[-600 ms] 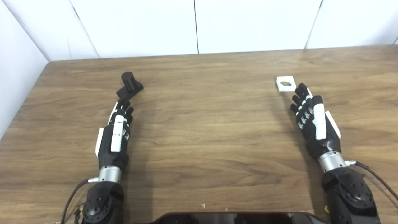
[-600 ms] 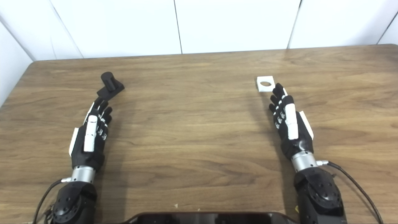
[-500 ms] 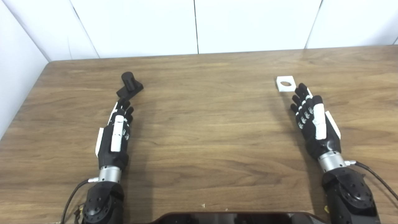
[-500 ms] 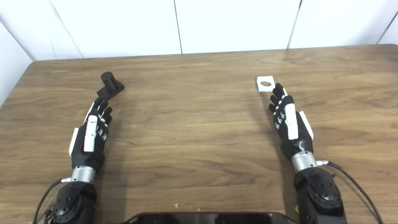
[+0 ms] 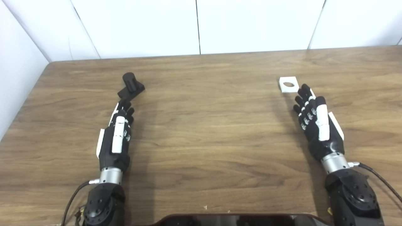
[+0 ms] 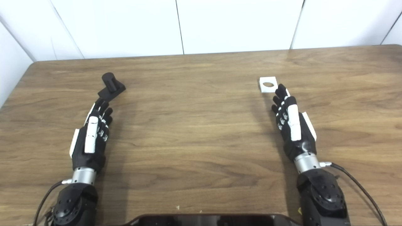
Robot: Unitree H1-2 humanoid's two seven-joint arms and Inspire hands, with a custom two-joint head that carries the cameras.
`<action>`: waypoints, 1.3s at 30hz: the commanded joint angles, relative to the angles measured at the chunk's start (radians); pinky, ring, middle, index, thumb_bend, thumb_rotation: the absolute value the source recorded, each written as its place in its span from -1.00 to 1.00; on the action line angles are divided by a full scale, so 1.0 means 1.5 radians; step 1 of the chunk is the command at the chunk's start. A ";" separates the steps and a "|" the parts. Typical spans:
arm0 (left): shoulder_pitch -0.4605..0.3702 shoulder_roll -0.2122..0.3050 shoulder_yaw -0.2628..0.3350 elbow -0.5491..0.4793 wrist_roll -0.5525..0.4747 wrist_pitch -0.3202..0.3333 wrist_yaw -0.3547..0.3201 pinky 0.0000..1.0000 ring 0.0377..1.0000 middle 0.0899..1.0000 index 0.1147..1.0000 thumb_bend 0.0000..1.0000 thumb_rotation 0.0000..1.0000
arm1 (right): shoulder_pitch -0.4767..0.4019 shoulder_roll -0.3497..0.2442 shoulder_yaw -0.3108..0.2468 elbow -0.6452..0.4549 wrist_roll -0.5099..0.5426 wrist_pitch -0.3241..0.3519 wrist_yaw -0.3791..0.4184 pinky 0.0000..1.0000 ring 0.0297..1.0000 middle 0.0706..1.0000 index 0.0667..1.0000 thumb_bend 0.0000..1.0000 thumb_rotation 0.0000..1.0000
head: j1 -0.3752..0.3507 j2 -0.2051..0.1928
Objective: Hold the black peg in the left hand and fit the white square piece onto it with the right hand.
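Nearest, low on the brown wood-grain tabletop (image 5: 204,131): left hand (image 5: 115,138), black with white plates, fingers stretched out and slightly apart, empty. Opposite, right hand (image 5: 315,124), likewise extended, fingers apart, holding nothing. Just past the left fingertips (image 5: 124,105): black peg on an oblong black base (image 5: 131,85), standing upright on the wood, very near or touching, cannot tell which. Just beyond the right fingertips (image 5: 303,89): flat white square piece with a round hole (image 5: 289,84). Farthest back, white panelled wall (image 5: 201,25).

I see both forearms cut off at the bottom edge; the table (image 5: 201,131) runs off right.
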 commanded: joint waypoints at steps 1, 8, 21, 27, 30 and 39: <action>-0.007 0.005 -0.002 -0.016 0.005 -0.011 -0.001 1.00 0.93 0.93 0.90 -0.07 0.62 | -0.019 -0.005 -0.001 -0.014 0.005 -0.023 0.011 1.00 1.00 1.00 0.99 0.24 1.00 | 0.001 0.000; -0.007 0.013 -0.004 -0.055 0.019 0.008 0.007 1.00 0.91 0.93 0.91 -0.08 0.66 | -0.024 -0.006 0.000 -0.003 0.007 -0.031 0.016 1.00 1.00 1.00 0.99 0.20 1.00 | 0.009 -0.004; -0.042 0.079 0.003 -0.113 0.076 0.068 0.013 0.97 0.97 0.94 0.90 0.08 0.43 | -0.031 -0.003 0.003 0.004 0.008 -0.025 0.019 1.00 1.00 1.00 0.99 0.26 1.00 | 0.013 -0.013; -0.069 0.129 -0.014 -0.110 0.179 0.081 0.016 1.00 1.00 1.00 0.92 0.06 0.43 | -0.031 -0.004 0.002 0.005 0.013 -0.026 0.022 0.93 1.00 1.00 0.99 0.26 1.00 | 0.018 -0.016; -0.082 0.145 -0.021 -0.106 0.245 0.099 0.030 1.00 1.00 1.00 0.90 0.11 0.41 | -0.032 -0.005 0.002 0.009 0.014 -0.030 0.026 0.90 1.00 1.00 0.99 0.25 1.00 | 0.021 -0.019; -0.141 0.223 -0.070 -0.052 0.457 0.184 0.044 0.98 1.00 1.00 0.92 0.35 0.18 | -0.028 -0.007 0.001 0.006 0.007 -0.032 0.025 0.84 1.00 1.00 0.97 0.21 1.00 | 0.022 -0.026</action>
